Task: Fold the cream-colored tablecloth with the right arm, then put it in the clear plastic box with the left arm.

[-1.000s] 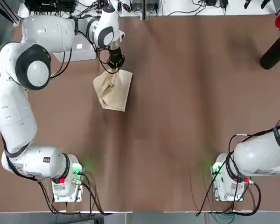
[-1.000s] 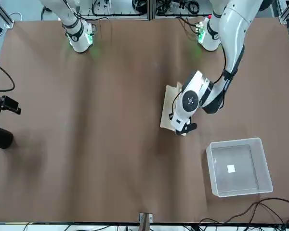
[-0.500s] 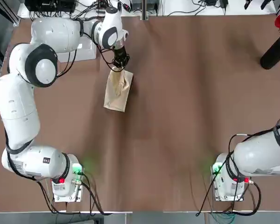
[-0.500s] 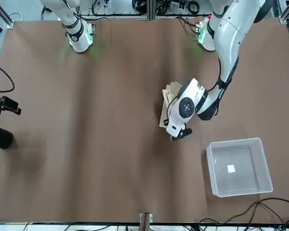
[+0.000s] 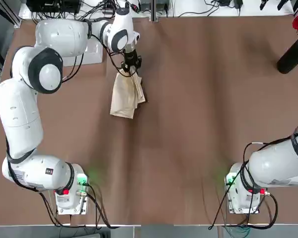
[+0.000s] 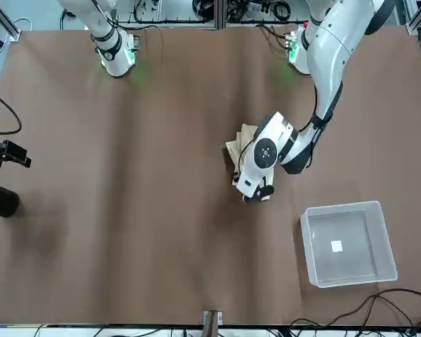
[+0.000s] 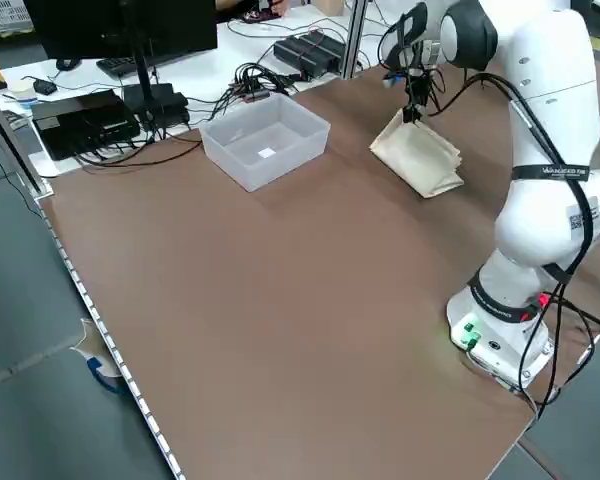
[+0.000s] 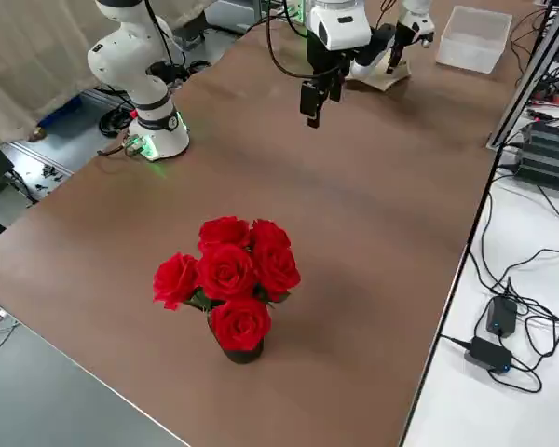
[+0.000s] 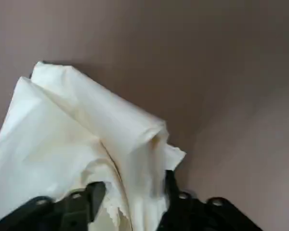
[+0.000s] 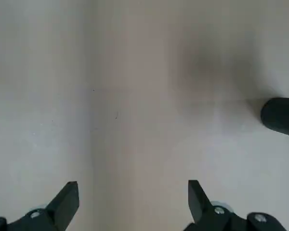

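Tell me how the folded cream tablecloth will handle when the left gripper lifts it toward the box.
The cream tablecloth will probably droop and unfold: its layers already splay and wrinkle at the left gripper. It looks thin and light. Carried by one edge, it may catch on the clear plastic box walls, since it looks about as long as the box.

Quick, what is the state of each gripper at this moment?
Left gripper: fingers apart, with the cream cloth between them; a firm grip cannot be told.
Right gripper: open, holding nothing.

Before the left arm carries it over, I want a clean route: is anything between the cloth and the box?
Nothing visible: bare table separates the cream-colored tablecloth from the clear plastic box, which is empty.
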Robot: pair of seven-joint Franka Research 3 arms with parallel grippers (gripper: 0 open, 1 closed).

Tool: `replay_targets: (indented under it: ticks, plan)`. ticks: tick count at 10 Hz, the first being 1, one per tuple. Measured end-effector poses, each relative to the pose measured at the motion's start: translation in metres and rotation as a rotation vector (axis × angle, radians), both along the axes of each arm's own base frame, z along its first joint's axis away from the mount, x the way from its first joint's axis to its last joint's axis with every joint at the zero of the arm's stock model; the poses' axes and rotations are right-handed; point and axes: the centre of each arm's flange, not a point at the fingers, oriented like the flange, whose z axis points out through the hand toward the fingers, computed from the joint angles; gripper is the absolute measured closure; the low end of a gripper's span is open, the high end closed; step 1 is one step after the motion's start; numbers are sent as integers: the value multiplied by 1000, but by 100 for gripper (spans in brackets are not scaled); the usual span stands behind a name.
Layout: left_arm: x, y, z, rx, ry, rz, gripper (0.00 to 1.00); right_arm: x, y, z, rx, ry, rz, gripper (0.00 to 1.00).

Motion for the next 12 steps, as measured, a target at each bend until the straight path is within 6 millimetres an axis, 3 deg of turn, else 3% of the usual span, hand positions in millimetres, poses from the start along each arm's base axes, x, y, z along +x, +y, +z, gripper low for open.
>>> replay_targets:
  ticks: [2, 3, 5, 7, 9, 12]
  plan:
    - [14, -12, 39, -48, -63, 4, 8, 0, 0, 0, 0, 1, 1, 0]
    - [24, -11, 60, -63, -99, 11, 0, 0, 0, 0, 0, 1, 1, 0]
    - [34, 6, 79, -55, -110, -36, 0, 0, 0, -1, 0, 1, 2, 0]
    - [41, 34, 74, -50, -57, -138, 0, 0, 0, -1, 0, 1, 2, 0]
    - [42, 71, 52, -92, 12, -199, 2, 0, 0, -1, 0, 1, 3, 0]
    - [36, 145, 35, -241, -22, -236, 2, 0, 0, -1, 0, 1, 2, 0]
